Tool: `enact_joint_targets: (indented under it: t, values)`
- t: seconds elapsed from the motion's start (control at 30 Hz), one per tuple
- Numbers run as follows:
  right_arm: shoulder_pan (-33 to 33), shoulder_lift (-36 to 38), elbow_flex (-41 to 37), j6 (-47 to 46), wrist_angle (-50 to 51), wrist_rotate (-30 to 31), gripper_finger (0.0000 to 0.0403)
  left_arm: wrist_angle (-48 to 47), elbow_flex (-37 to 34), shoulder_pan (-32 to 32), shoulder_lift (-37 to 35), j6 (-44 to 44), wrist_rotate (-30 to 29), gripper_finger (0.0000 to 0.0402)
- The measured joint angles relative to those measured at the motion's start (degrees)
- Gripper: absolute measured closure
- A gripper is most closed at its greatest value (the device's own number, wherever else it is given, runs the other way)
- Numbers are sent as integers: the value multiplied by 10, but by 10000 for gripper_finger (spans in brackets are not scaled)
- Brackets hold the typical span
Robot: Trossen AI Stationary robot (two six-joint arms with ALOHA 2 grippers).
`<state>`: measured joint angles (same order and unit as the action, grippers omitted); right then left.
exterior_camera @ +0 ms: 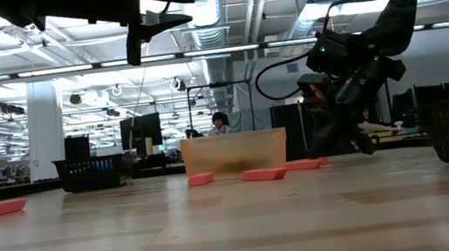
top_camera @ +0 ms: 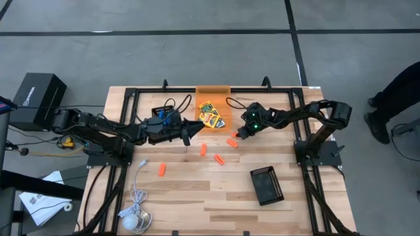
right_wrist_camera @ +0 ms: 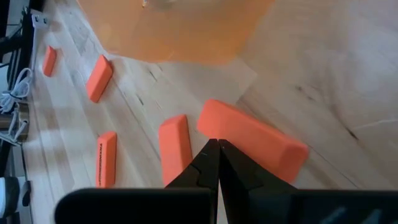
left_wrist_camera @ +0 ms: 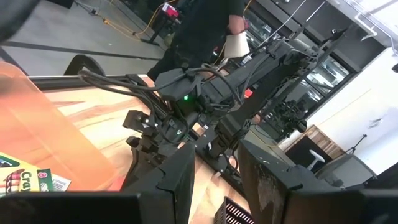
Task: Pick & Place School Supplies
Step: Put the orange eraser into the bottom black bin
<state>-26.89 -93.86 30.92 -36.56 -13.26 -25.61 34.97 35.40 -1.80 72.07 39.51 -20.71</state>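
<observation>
You see the table [top_camera: 216, 190] from straight above; the low camera looks level across it, sharing the orange bin [exterior_camera: 235, 153].

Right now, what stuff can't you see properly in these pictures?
- Orange bin, high view: the crayon boxes inside are too small to count or read.
- Low view: the bin's cloudy wall hides its contents.
- Left wrist view: one crayon box is cut off by the edge.
- Right wrist view: the right gripper, shut, covers part of the nearest orange piece.
</observation>
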Motion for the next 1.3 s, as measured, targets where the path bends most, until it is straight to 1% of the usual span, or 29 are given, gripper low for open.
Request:
enact_joint_targets:
  t: [0.37, 0.63, 0.87, 1.1, 1.3]
  values:
    - [-4, 0, 0, -4, -2, 0, 403, -1, 0, 0, 0, 0, 0, 284]
    - [-6, 0, 0, -23, -41, -13, 403, -1, 0, 0, 0, 0, 0, 284]
    - [-7, 0, 0, -23, -37, -9, 403, -1, 0, 0, 0, 0, 0, 284]
    - [-7, 0, 0, -12, -4, 10, 403, -1, 0, 0, 0, 0, 0, 284]
    - [-10, 0, 0, -9, -2, 10, 403, -1, 0, 0, 0, 0, 0, 284]
